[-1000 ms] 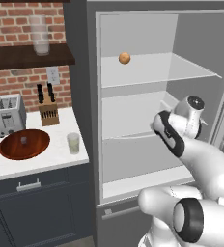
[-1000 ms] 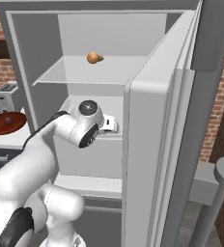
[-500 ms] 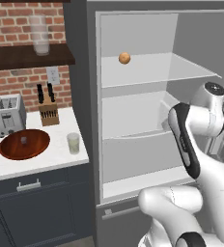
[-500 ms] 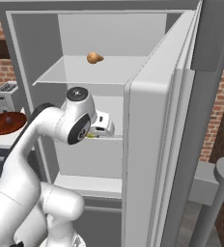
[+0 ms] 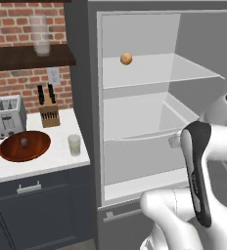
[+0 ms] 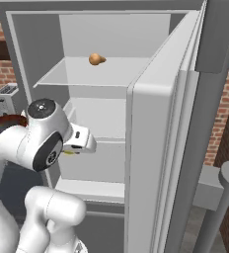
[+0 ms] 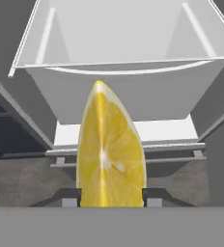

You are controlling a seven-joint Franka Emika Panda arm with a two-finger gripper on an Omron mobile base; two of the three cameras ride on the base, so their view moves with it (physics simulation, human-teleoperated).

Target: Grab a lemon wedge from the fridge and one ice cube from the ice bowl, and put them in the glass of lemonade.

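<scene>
The big fridge point(image 5: 149, 112) stands open, white inside. Left of it, on the bench point(image 5: 56, 158), sits the round brown ice bowl point(image 5: 24, 145), with the glass of lemonade point(image 5: 74, 145) just to its right. An orange fruit point(image 5: 126, 59) lies on the top shelf. The hand point(image 7: 109, 195) squeezes the lemon wedge point(image 7: 109, 154), out in front of the fridge.
</scene>
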